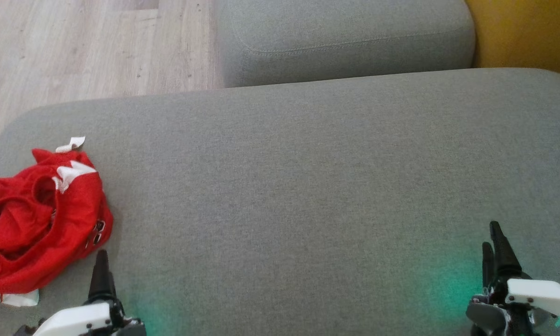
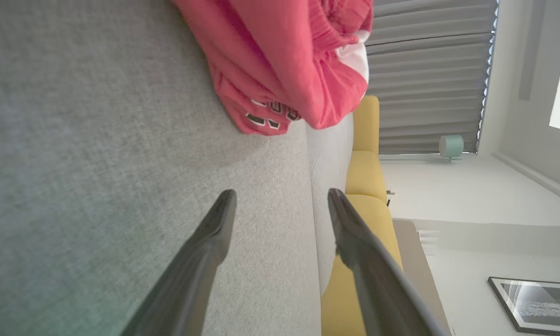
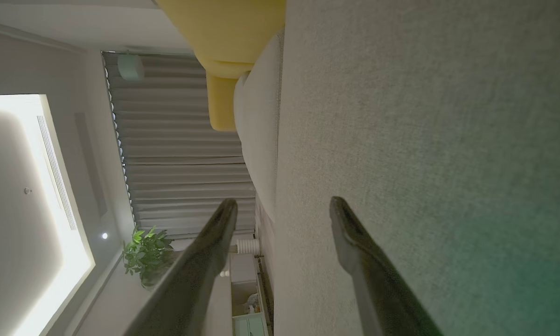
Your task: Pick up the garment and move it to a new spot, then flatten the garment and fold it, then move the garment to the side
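The red jersey (image 1: 37, 219) lies crumpled at the left edge of the grey cushion (image 1: 308, 186), with white panels and a bit of black lettering showing at its right fold. My left gripper (image 1: 101, 266) hovers just beyond the jersey's lower right corner, apart from it. In the left wrist view the jersey (image 2: 284, 60) bunches ahead of the open left gripper (image 2: 282, 198), nothing between the fingers. My right gripper (image 1: 497, 238) rests at the lower right over bare cushion; the right wrist view shows that gripper (image 3: 283, 205) open and holding nothing.
A second grey cushion (image 1: 345, 37) sits behind the big one. A yellow seat (image 1: 527, 32) stands at the far right back. Wooden floor (image 1: 84, 46) lies beyond the cushion's far left edge. The cushion's middle and right are bare fabric.
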Tool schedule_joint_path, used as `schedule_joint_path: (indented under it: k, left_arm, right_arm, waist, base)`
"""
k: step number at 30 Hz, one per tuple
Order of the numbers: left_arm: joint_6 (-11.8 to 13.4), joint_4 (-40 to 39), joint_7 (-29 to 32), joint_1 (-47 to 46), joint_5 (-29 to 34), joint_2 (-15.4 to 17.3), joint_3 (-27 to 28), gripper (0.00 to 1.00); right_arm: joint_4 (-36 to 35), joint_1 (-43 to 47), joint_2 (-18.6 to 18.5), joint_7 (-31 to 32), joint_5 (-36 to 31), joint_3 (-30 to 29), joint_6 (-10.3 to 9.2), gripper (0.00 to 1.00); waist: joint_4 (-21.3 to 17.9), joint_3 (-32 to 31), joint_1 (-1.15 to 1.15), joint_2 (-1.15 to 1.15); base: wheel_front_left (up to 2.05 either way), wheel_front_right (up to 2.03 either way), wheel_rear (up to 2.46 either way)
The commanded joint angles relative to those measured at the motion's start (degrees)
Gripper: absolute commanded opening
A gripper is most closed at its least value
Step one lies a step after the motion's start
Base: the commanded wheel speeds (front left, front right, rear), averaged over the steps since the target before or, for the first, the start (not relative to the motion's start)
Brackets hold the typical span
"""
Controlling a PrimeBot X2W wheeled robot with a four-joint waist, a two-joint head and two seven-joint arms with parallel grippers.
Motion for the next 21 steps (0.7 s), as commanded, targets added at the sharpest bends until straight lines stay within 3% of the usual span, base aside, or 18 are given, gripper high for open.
schedule_joint_path:
  k: [1,21]
  left_arm:
    - [0.2,-2.5,-0.7,-2.7,2.3,0.2,-0.1,1.0]
    - [3.4,-7.4,-3.9,-3.3,19.2,0.3,-3.5,1.0]
  right_arm:
    - [-2.2,-3.1,-0.3,-0.8,-2.6,0.7,-0.01,1.0]
    - [-4.9,-4.2,-0.3,-4.1,-20.3,3.3,-0.01,1.0]
  waist:
    - [0.1,0.1,0.0,0.0]
    - [0.5,1.2,0.0,0.0]
  base:
    - [0.0,0.0,0.0]
    - [0.0,0.0,0.0]
